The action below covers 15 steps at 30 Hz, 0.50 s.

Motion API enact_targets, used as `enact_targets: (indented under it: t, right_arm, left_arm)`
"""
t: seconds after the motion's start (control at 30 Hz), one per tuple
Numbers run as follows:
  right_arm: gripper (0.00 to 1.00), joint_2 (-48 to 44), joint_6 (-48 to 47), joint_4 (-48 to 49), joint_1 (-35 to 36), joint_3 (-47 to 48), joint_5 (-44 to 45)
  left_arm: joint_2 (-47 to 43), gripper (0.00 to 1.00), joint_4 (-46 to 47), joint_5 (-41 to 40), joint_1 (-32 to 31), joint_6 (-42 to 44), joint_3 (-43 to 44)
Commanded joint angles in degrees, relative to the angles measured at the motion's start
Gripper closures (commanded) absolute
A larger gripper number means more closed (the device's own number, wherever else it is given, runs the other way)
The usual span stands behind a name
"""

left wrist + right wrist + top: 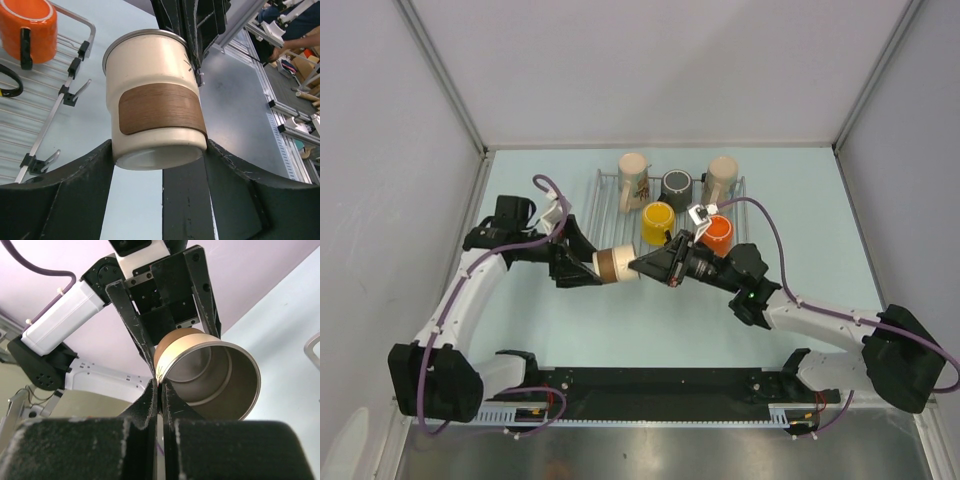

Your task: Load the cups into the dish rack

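Note:
A cream cup (617,264) with a brown wood-look band and a steel inside hangs on its side above the table, in front of the dish rack (605,205). My left gripper (598,266) has its fingers (95,170) part open around the cup's base (155,100), not yet gripping it. My right gripper (640,265) pinches the cup's rim (215,375) from the opposite side, jaws (162,382) shut on the thin wall. In the rack are a patterned cream cup (634,180), a dark cup (677,185), a plain cream cup (720,178), a yellow cup (658,220) and an orange cup (718,233).
The rack's wire side with black clips (50,120) lies behind the held cup, and the orange cup (27,27) stands on it. Grey walls enclose the light blue table (620,330) on three sides. A black rail (660,385) runs along the near edge.

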Motion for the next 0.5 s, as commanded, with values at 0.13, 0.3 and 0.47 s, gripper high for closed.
enact_targets:
  t: [0.13,0.3,0.47]
  right_arm:
    - [1.0,4.94,3.18,11.45,1.72,0.61,-0.14]
    - [1.0,9.86,4.15,15.14,3.48,1.31,0.21]
    - [1.0,15.13,6.78,21.89,4.62,1.84,0.04]
  left_arm:
    - [7.44,0.27,-25.17,13.77,3.58,28.71,9.22]
    - [8.52,0.27,-25.27,15.09,3.84,29.34,9.4]
    - [7.46,0.28,-25.27,15.26,4.02,29.25,10.01]
